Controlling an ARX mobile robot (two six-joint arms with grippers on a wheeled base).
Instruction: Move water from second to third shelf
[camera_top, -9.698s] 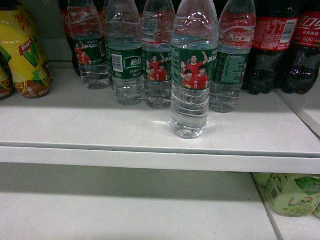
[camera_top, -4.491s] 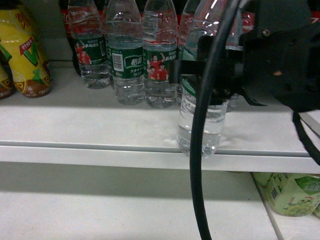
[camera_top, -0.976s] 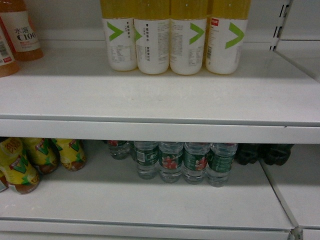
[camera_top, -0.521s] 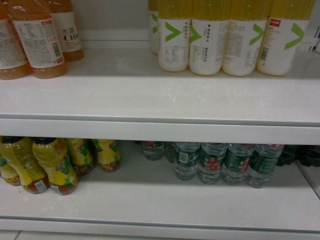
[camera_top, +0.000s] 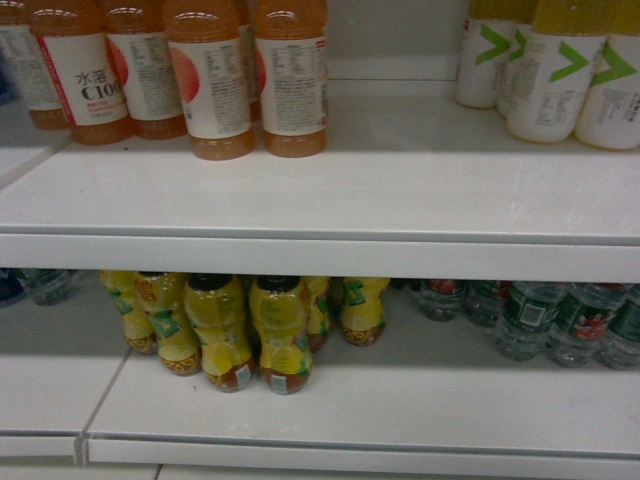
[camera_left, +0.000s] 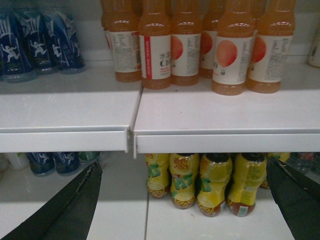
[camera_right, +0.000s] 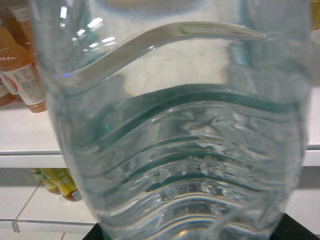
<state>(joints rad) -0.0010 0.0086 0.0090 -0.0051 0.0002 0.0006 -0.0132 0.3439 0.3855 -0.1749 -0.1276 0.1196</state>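
Note:
The water bottle (camera_right: 175, 150), clear and ribbed, fills the right wrist view, and my right gripper (camera_right: 185, 236) is shut on it; only dark finger corners show at the bottom edge. Behind it I see a white shelf board (camera_right: 20, 135). More water bottles (camera_top: 560, 320) with green labels stand on the lower shelf at the right of the head view. The upper shelf (camera_top: 400, 190) has bare board in its middle. My left gripper (camera_left: 182, 165) is open with nothing between its fingers (camera_left: 75, 200). Neither gripper shows in the head view.
Orange drink bottles (camera_top: 210, 80) stand at the upper shelf's left, and white-labelled yellow bottles (camera_top: 560, 70) at its right. Yellow lemon-tea bottles (camera_top: 250, 330) crowd the lower shelf. Blue bottles (camera_left: 40, 45) stand left of a shelf seam (camera_left: 134, 135).
The right gripper took the front water bottle off its shelf. The head view then rose and swung left, bringing the orange bottles in and pushing the remaining water bottles to the right edge.

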